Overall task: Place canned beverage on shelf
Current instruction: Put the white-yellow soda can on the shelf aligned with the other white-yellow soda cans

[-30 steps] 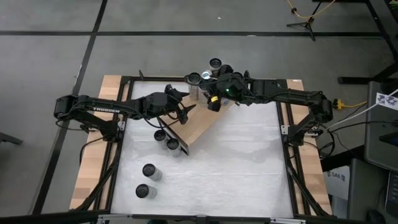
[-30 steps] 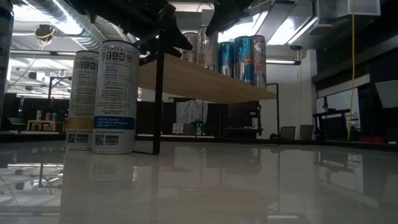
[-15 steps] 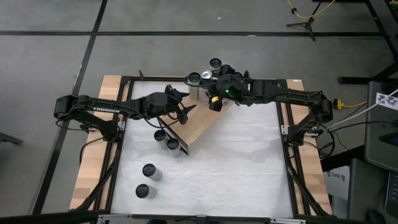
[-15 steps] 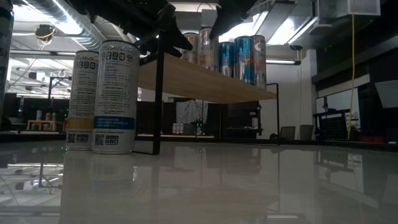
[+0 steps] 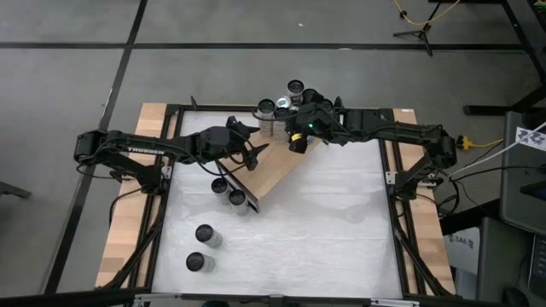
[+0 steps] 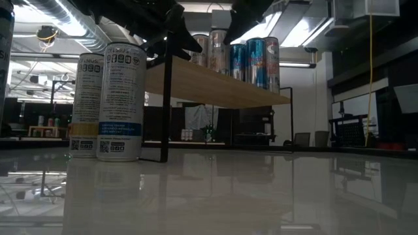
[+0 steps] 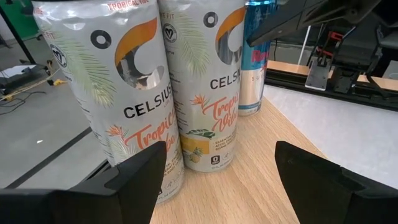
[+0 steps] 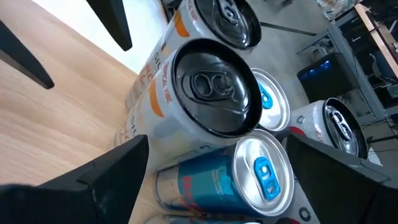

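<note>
Two open, empty sets of fingers, left gripper [image 5: 256, 152] and right gripper [image 5: 297, 136], flank glossy cylindrical cans [image 7: 208, 81] on the wood-grain shelf [image 5: 275, 173].

Even overhead light in the high view. The low view is dim and backlit, ceiling lights [image 6: 307, 29] glaring upper right, glossy white tabletop [image 6: 261, 196] mirroring them. Wrist views sharp, foreground fingers blurred.

Matt wooden shelf [image 7: 267, 168] bears glossy metal cans [image 7: 208, 81].

Cans [image 5: 286, 101] clustered on shelf [image 5: 277, 166] far end; four cans [image 5: 217, 223] on table [image 5: 324, 230] left of shelf.
</note>
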Robot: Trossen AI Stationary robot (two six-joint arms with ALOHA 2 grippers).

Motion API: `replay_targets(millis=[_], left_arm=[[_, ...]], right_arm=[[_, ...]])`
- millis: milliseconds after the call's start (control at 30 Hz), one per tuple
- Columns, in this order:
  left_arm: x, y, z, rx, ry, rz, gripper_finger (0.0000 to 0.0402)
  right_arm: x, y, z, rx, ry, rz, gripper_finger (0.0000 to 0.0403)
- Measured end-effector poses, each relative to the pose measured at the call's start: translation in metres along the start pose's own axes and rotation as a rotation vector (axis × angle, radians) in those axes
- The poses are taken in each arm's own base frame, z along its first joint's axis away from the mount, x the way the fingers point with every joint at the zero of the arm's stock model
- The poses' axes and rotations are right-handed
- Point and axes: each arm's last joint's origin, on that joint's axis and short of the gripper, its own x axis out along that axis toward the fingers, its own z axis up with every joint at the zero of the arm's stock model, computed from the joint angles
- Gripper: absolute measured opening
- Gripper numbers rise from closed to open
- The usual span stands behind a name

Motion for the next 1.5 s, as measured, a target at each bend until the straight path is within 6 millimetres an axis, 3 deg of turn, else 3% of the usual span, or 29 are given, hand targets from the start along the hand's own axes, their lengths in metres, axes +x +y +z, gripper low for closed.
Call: replay_targets(millis=[400, 600, 767, 967, 1233, 1500], left_arm=[[-0.002, -0.003, 0.000, 0.003, -0.002, -0.015, 0.0295], [-0.021, -0.013, 0.012, -0.006, -0.063, -0.075, 0.0295], [-0.049, -0.024, 0.024, -0.014, -0.123, -0.157, 0.0295], [-0.086, -0.037, 0.025, -0.047, -0.094, -0.253, 0.0295], [-0.128, -0.040, 0.000, -0.053, 0.135, -0.262, 0.0295], [-0.148, -0.039, -0.026, -0.052, 0.371, -0.248, 0.0295]], right_arm=[[-0.013, -0.008, 0.006, 0.003, -0.008, 0.005, 0.0376], [-0.031, -0.010, 0.009, -0.017, -0.008, 0.036, 0.0376], [-0.049, 0.006, 0.014, -0.072, -0.024, 0.092, 0.0376], [-0.072, 0.037, 0.016, -0.160, -0.043, 0.175, 0.0376], [-0.098, 0.071, 0.016, -0.198, -0.083, 0.262, 0.0376], [-0.111, 0.088, 0.014, -0.242, -0.109, 0.305, 0.0376]])
